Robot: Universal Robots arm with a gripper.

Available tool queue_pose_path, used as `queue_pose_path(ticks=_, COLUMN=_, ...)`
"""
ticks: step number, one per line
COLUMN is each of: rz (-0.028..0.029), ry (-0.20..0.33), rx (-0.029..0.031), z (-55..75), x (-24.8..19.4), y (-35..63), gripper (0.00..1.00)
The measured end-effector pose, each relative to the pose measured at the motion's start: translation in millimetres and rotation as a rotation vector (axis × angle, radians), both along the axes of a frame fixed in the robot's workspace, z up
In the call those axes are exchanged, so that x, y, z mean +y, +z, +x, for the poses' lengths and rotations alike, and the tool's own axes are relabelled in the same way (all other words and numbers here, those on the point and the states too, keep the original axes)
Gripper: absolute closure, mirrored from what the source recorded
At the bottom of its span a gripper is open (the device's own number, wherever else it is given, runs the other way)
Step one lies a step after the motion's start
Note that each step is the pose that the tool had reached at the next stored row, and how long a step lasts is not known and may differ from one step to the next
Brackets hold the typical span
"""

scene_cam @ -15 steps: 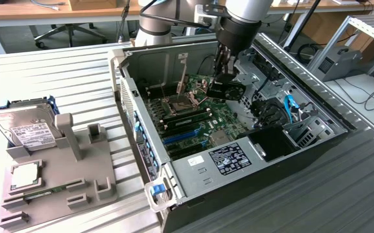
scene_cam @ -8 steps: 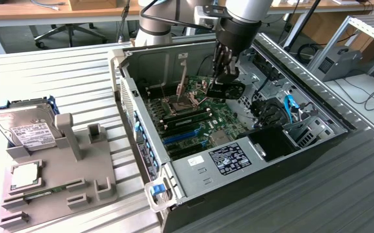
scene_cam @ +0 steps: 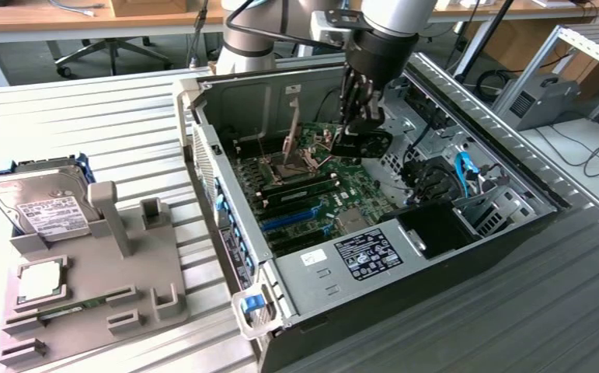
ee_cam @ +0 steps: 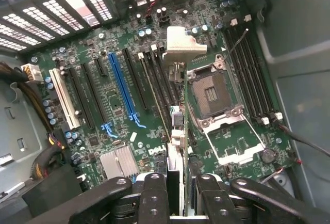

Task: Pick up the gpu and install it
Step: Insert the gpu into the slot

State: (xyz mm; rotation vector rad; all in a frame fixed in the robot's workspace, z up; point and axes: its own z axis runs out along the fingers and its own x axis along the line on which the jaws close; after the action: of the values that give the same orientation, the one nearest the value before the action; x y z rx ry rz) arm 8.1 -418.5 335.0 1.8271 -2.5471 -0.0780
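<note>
Our gripper (ee_cam: 175,195) is clamped on the gpu (ee_cam: 177,131), held edge-down, long axis at a slant to the slots (ee_cam: 121,87) beside it.

Gpu (ee_cam: 177,146) edge-on, perhaps partly hidden

arm (scene_cam: 388,15): silver-grey tubes | gripper (scene_cam: 353,116): black, jointed linkage fingers (ee_cam: 154,198)

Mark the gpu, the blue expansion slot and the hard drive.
gpu (ee_cam: 177,146): wrist view, top edge of the card, seen edge-on between the gripper fingers.
blue expansion slot (ee_cam: 121,87): wrist view, middle of the long blue connector on the motherboard.
hard drive (scene_cam: 40,203): exterior view, its labelled silver face.
</note>
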Motion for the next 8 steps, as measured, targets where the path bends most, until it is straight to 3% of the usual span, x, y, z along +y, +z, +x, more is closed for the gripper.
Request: queue_pose_path(ticks=8, rz=0.0, ry=0.062, rx=0.0, z=0.0, x=0.0, y=-0.1, gripper=0.74)
